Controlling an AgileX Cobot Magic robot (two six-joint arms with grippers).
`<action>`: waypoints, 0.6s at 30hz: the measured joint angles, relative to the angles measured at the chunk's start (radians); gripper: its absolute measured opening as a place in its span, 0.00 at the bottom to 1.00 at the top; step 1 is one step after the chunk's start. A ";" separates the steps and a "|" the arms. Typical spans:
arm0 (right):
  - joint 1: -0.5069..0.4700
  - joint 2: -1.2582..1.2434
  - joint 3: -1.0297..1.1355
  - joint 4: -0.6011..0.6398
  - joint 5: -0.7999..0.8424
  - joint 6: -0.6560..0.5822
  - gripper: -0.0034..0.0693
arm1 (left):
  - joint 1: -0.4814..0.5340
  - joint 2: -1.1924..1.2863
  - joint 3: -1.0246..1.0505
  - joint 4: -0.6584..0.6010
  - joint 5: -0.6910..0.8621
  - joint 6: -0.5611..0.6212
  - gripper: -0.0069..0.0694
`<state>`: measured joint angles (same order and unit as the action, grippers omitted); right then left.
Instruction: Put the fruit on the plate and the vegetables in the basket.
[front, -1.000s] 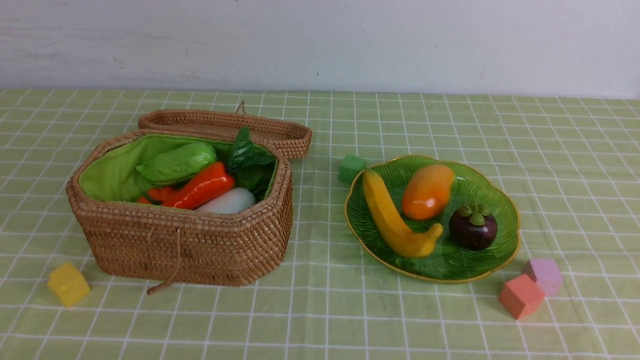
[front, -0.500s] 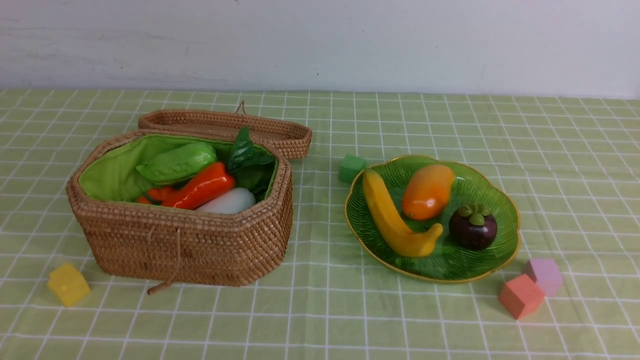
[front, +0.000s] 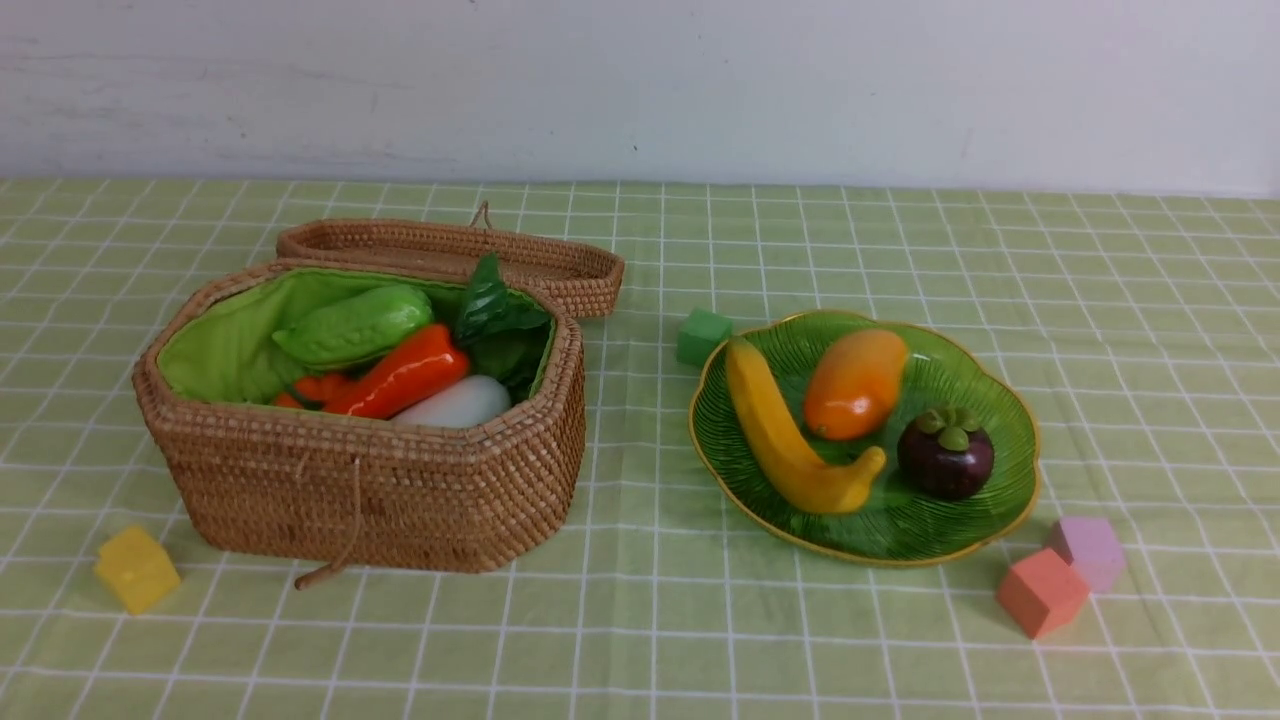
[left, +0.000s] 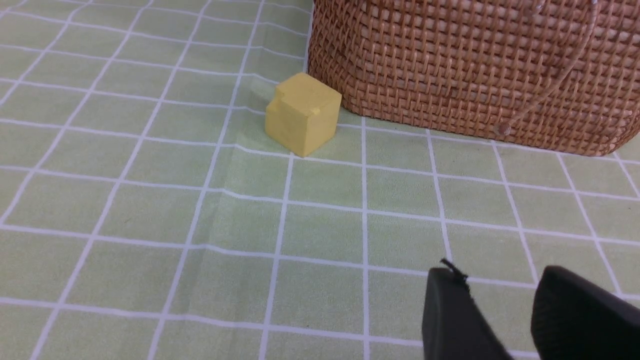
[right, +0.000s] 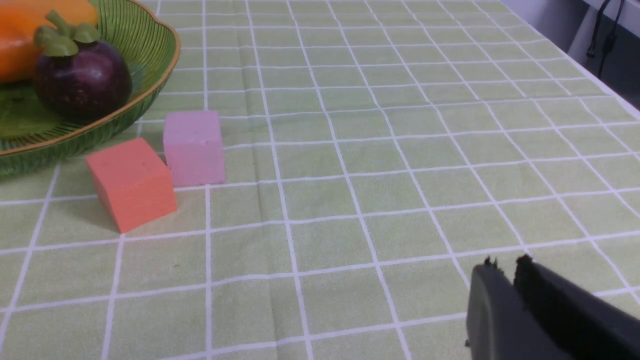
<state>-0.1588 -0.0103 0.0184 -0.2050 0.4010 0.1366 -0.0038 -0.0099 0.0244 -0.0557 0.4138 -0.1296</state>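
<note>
Wicker basket (front: 360, 490) w/ veg; fruit on plate (front: 1000, 420). Left end effector (left: 505, 295) parted, holding nothing; right end effector (right: 512, 272) nearly closed, holding nothing.

Tablecloth (front: 700, 640): pale green with a grid of thin white lines. Basket (front: 370, 490): brown woven wicker with a bright green cloth lining (front: 215, 350); its lid (front: 450, 248) shows the same weave. Within it, a light green gourd (front: 355, 325), a glossy red-orange carrot-like piece (front: 400, 375), a white radish (front: 455, 403) and dark green leaves (front: 495, 315). Plate (front: 985, 400): green ribbed glass with a gold rim. On it, a yellow banana (front: 785, 440), an orange-yellow mango (front: 855, 383) and a dark purple mangosteen (front: 945, 458) with a green cap. Cubes: yellow (front: 137, 568), green (front: 703, 335), salmon-red (front: 1040, 592) and lilac (front: 1088, 550). Gripper fingers in both wrist views are black.
</note>
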 joint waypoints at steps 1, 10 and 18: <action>0.000 0.000 0.000 0.000 0.000 0.000 0.15 | 0.000 0.000 0.000 0.000 0.000 0.000 0.40; 0.000 0.000 0.000 0.000 0.000 0.000 0.17 | 0.000 0.000 0.000 0.000 0.000 0.000 0.40; 0.000 0.000 0.000 0.000 0.000 0.000 0.19 | -0.018 0.000 0.000 0.000 0.000 0.000 0.40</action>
<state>-0.1588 -0.0103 0.0184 -0.2050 0.4010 0.1366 -0.0215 -0.0099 0.0244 -0.0557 0.4138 -0.1296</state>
